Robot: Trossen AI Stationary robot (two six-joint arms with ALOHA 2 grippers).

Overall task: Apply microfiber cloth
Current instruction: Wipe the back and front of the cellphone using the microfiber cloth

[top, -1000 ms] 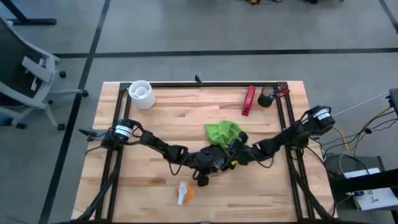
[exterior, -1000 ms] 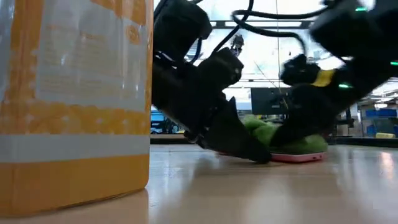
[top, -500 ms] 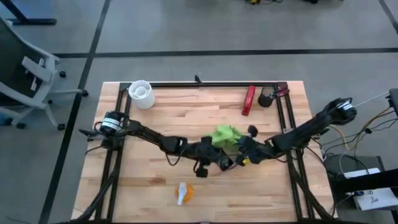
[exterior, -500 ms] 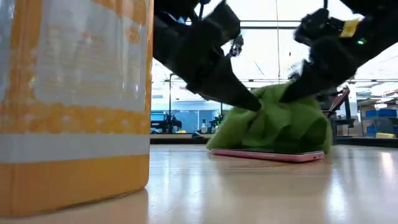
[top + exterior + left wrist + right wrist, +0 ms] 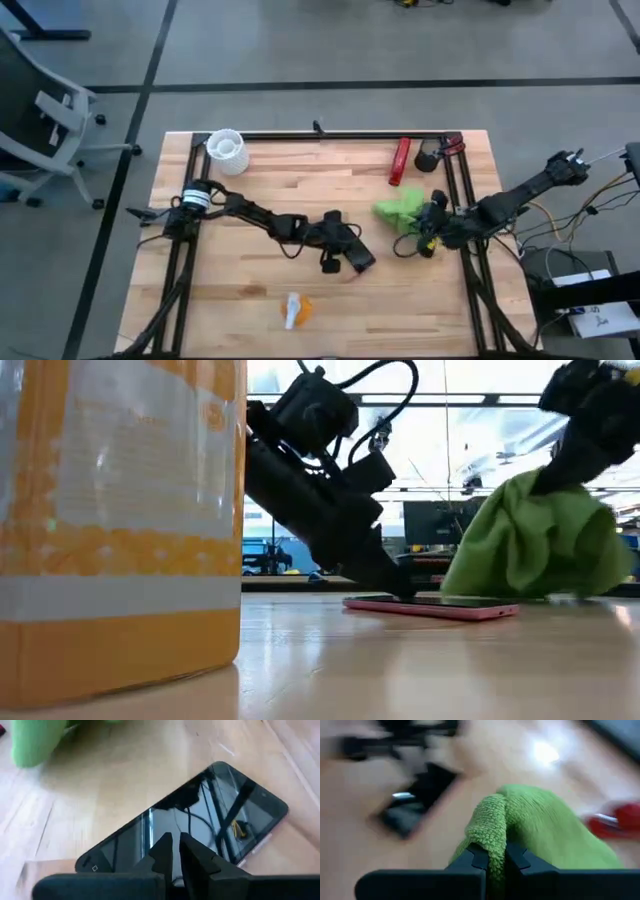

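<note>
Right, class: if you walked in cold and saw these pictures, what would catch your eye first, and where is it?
The lime-green microfiber cloth stands out, bunched and pinched in the right gripper toward the table's right side. Next comes the black phone lying flat near the table's middle, with the left gripper closed and resting on its edge. In the low view a large orange-and-white bottle fills the foreground.

In the low view, an orange-and-white spray bottle [image 5: 120,530] is cut off at the left edge. The right hand [image 5: 489,865] hides the pinched fold of microfiber cloth [image 5: 540,827]; the phone [image 5: 415,805] beyond is blurred.
</note>
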